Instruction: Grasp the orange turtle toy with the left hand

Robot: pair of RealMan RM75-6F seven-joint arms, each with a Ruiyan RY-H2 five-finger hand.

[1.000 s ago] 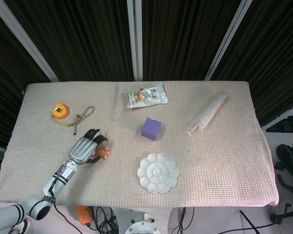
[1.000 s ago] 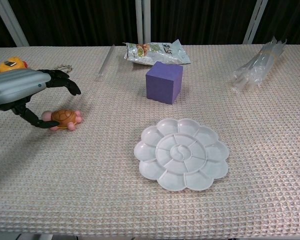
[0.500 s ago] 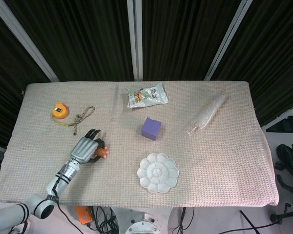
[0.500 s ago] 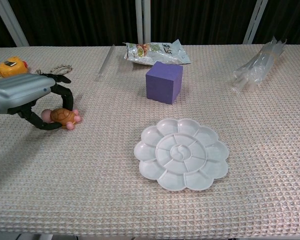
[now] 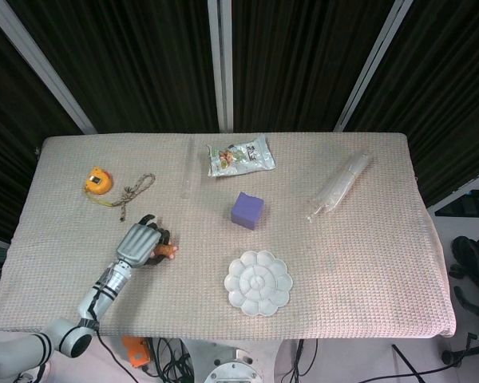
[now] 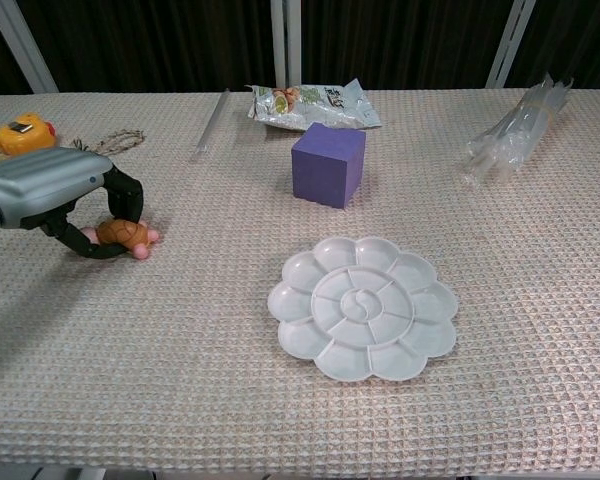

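Observation:
The orange turtle toy (image 6: pixel 123 235) (image 5: pixel 165 252) lies on the beige mat at the left. My left hand (image 6: pixel 65 195) (image 5: pixel 140 242) reaches around it from the left, its dark fingers (image 6: pixel 126 197) curled over the shell and the thumb under the near side, so the hand grips the toy. Most of the turtle's shell and its pink feet show between the fingers. My right hand shows only at the right edge of the head view, beside the table.
A purple cube (image 6: pixel 328 165) stands mid-table and a white flower-shaped palette (image 6: pixel 363 307) lies in front of it. A snack bag (image 6: pixel 314 106) is at the back, a clear plastic bundle (image 6: pixel 510 135) at the back right, a yellow tape measure (image 6: pixel 23 134) with cord at the far left.
The left hand's fingers, spread above the turtle a second ago, have curled down and closed around it. The turtle shifted slightly toward the hand.

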